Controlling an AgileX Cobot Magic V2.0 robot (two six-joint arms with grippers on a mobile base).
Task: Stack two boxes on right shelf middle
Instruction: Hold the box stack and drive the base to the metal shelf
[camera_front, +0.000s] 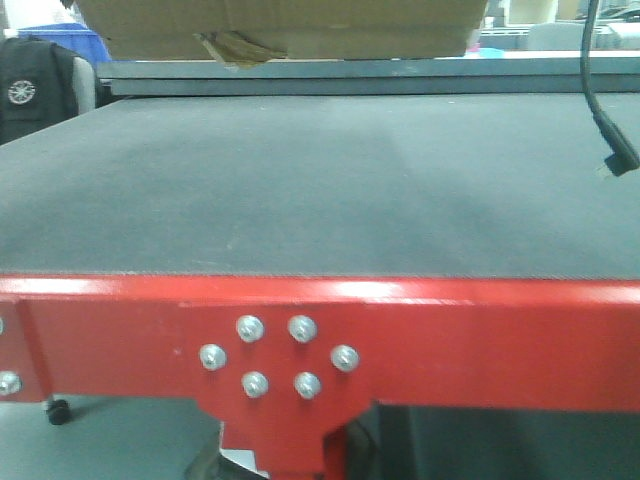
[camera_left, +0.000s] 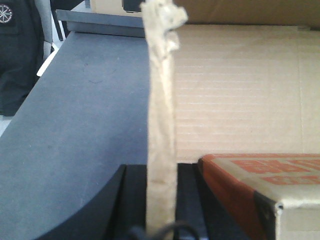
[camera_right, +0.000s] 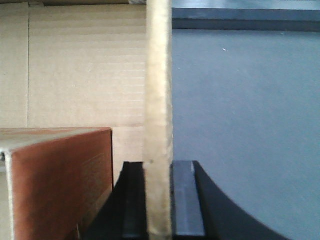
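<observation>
Inside the left tool (camera_left: 161, 175) and right tool (camera_right: 159, 170), upright box flaps (camera_left: 161, 100) sit pinched.

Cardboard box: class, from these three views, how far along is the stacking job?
Done: no stack shows. In hand: left gripper and right gripper each pinch a flap of one cardboard box, held above the grey platform by the shelf beam. Left: set it on the shelf, then stack the second.

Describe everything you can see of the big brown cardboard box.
The cardboard box is plain brown corrugated board, top cropped in the front view, with a crumpled tape scrap at its lower edge. It is held above the grey platform. A thin flap stands edge-on, clamped in the left gripper; another in the right gripper.
</observation>
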